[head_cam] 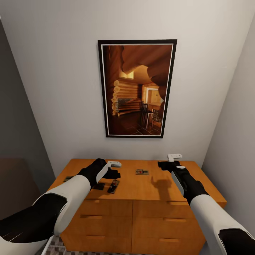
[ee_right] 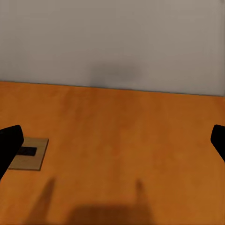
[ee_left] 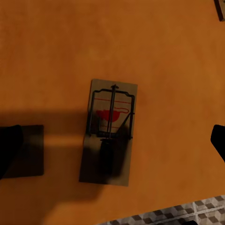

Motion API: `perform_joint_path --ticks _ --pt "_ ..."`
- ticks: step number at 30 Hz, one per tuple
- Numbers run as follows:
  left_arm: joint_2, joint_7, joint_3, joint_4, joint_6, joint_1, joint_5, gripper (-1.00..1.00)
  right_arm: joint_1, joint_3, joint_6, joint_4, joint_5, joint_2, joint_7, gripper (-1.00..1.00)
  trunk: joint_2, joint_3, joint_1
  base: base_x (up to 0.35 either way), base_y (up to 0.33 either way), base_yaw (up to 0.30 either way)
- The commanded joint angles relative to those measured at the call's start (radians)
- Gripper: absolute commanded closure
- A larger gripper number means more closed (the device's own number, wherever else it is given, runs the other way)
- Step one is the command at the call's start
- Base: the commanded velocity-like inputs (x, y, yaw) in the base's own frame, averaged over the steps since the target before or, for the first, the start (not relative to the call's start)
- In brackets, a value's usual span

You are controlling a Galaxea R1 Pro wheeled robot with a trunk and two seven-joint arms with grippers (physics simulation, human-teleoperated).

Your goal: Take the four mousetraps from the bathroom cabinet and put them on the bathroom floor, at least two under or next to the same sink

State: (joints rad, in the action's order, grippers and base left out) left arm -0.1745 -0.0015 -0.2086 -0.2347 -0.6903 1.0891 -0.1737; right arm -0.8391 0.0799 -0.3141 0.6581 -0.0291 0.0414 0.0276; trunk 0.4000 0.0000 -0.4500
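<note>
No readable writing or brand anywhere; the trap under the left wrist cam has only a red mark on its board, too blurred to read.

Left gripper (head_cam: 112,169) hovers over the near-left part of the cabinet top (head_cam: 141,184), jaws wide apart, holding nothing. In the left wrist view the dark fingertips (ee_left: 9,150) sit at opposite edges of the pic w/ a mousetrap (ee_left: 109,132) lying flat between them, not touched. That trap: tan rectangular board, dark wire frame, dark bar down the middle, partly in the gripper's shadow. A second, darker board (ee_left: 29,151) lies just beside one fingertip, also in shadow. A corner of a third shows at the pic's edge (ee_left: 219,9). Cube-pattern floor tiles (ee_left: 178,214) peek past the cabinet's near edge.

Right gripper (head_cam: 169,161) is over the far-right part of the top, near the wall (head_cam: 56,88), jaws wide, empty. Its wrist view shows a trap (ee_right: 29,153) flat on the orange wood by one fingertip (ee_right: 9,143).

Head view: traps on the cabinet top, one near centre (head_cam: 142,172), one near-left (head_cam: 113,186) w/ another dark one (head_cam: 99,186) beside it, and one at the far-left edge (head_cam: 68,178). Cabinet is orange-brown w/ drawer fronts (head_cam: 166,226) and slim handles. Framed log-cabin picture (head_cam: 137,88) hangs on the wall above.
</note>
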Motion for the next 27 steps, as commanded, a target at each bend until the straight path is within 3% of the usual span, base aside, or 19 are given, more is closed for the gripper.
perform_joint_path --ticks 1,4,27 --pt "0.0 0.0 0.0 0.0 0.0 0.0 0.0 -1.0 0.0 0.0 0.0 0.0 0.0 0.0 0.0 -1.0 0.0 0.0 0.0 0.0 0.0 0.0" --pt "0.0 0.0 0.0 0.0 0.0 0.0 0.0 -1.0 0.0 0.0 0.0 0.0 0.0 0.0 0.0 -1.0 0.0 0.0 0.0 0.0 0.0 0.0" --pt "0.0 0.0 0.0 0.0 -0.001 0.0 -0.001 -1.0 0.0 0.001 0.0 0.0 0.0 0.0 0.0 -1.0 0.161 -0.072 -0.088 0.0 0.0 0.0"
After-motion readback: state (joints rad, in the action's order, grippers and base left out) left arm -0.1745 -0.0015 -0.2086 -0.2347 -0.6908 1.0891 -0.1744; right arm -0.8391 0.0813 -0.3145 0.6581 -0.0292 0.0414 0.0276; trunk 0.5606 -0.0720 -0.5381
